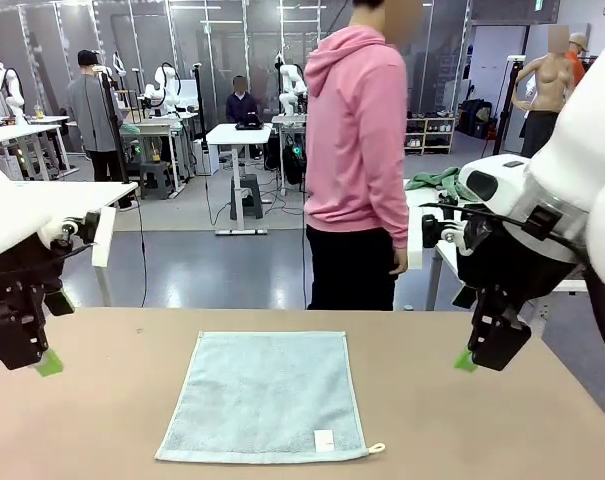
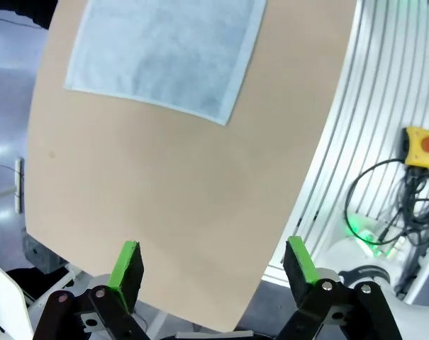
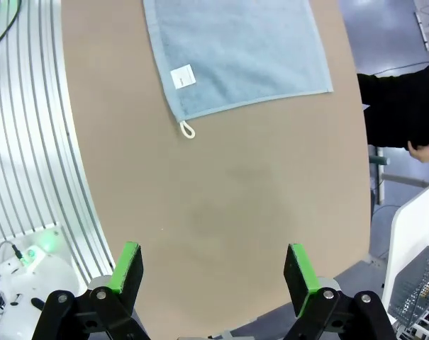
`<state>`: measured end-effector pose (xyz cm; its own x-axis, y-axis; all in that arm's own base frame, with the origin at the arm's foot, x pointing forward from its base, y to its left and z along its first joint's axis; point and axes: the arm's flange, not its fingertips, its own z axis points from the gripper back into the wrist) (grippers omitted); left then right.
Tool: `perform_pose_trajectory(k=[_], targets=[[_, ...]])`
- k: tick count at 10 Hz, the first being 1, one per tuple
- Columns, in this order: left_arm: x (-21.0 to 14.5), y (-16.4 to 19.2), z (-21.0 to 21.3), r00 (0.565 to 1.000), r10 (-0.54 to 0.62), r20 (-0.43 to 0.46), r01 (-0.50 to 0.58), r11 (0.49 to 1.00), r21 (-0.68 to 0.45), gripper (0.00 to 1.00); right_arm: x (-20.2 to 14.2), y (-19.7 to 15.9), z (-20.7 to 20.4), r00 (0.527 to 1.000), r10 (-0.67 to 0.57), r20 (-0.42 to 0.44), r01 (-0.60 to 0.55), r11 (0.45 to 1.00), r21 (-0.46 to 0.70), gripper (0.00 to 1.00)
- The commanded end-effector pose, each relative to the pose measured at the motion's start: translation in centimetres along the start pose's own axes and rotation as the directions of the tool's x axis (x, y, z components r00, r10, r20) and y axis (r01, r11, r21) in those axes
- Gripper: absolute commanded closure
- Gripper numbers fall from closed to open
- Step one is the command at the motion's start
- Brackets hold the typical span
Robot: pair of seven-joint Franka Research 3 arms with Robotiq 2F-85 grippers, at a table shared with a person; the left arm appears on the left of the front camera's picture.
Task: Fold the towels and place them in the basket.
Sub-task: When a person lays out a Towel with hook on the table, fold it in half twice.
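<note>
- Light blue rectangular terry towel (image 1: 264, 397) lies flat, unfolded, central on the tan surface (image 1: 462, 430), near its far edge.
- Left fingers (image 2: 127, 268) spread wide, empty, over the surface's left end.
- Right fingers (image 3: 300, 273) equally wide, empty, at the right end.

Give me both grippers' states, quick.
Left gripper: open, holding nothing.
Right gripper: open, holding nothing.

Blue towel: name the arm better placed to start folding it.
Right, marginally: the right hand, open, hovers nearer the loop corner of the towel; the left hand seems slightly farther off.
</note>
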<state>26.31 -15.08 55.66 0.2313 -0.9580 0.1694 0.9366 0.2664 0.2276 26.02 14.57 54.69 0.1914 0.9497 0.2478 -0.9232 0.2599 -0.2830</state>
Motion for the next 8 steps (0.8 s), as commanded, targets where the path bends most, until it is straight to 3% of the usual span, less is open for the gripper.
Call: perform_pose_trajectory(k=[1, 2, 6, 7, 8], targets=[[-0.3, 0.3, 1.4, 0.999, -0.029, -0.035, 0.032, 0.998, 0.061, 0.0, -0.3, 0.3, 0.6, 1.0, -0.001, 0.006, 0.001, 1.0, -0.006, 0.0], [0.0, 0.0, 0.0, 1.0, 0.0, 0.0, 0.0, 1.0, 0.0, 0.0, -0.3, 0.3, 0.6, 1.0, -0.001, 0.006, 0.001, 1.0, -0.006, 0.0], [0.0, 0.1, 0.2, 1.0, -0.005, -0.008, 0.005, 1.0, 0.013, 0.0, -0.1, 0.1, 0.5, 1.0, -0.001, 0.008, 0.001, 1.0, -0.009, 0.0], [0.7, 0.6, -2.0, 1.0, -0.025, 0.0, 0.025, 0.999, -0.034, 0.0, 1.0, 0.3, -2.1, 0.997, 0.074, 0.004, -0.074, 0.997, 0.021, 0.0], [1.2, 0.9, -4.6, 0.999, -0.043, 0.023, 0.045, 0.994, -0.102, 0.0, 1.7, 0.3, -4.6, 0.997, 0.07, -0.034, -0.07, 0.998, 0.003, 0.0]])
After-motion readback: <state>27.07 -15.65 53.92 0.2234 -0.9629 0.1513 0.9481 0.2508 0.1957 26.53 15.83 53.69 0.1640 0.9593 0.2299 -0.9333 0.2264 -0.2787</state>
